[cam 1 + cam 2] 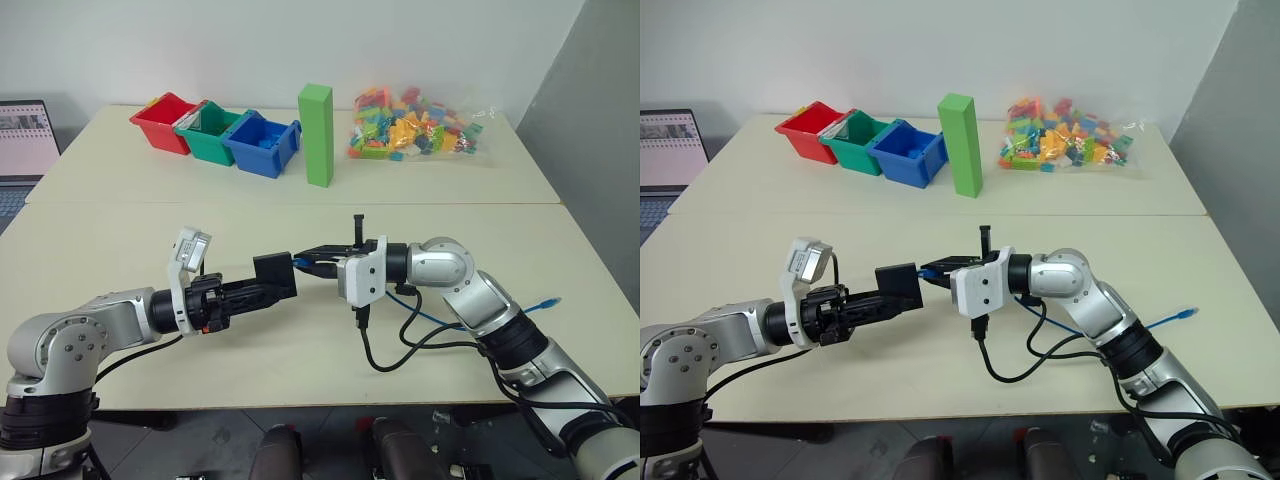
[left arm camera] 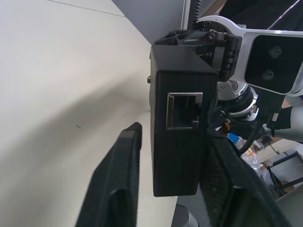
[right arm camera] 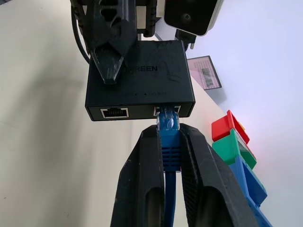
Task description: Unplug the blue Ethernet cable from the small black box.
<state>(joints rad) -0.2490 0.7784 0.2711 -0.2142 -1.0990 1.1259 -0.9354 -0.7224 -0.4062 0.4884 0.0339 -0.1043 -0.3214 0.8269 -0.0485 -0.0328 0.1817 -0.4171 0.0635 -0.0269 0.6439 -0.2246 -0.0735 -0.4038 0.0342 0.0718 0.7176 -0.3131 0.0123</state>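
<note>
Matte-black small black box [image 1: 275, 272] held above the table [image 1: 300, 330], pinched in left gripper [image 1: 268, 285] jaws, clamped on its flat faces. Blue Ethernet cable [image 3: 169, 142] plugged into one of two side ports, plug boot squeezed between right gripper [image 1: 312, 262] jaws, closed on it just beside the box. Second port on that side empty. Both grippers pointed toward each other, meeting mid-table. Cable slack trailed under right arm, free end [image 1: 545, 302] lying near the right table edge. Red, green, blue bins [image 1: 210, 130], green block [image 1: 317, 134], bag of bricks [image 1: 415, 125] at far side, well apart.
</note>
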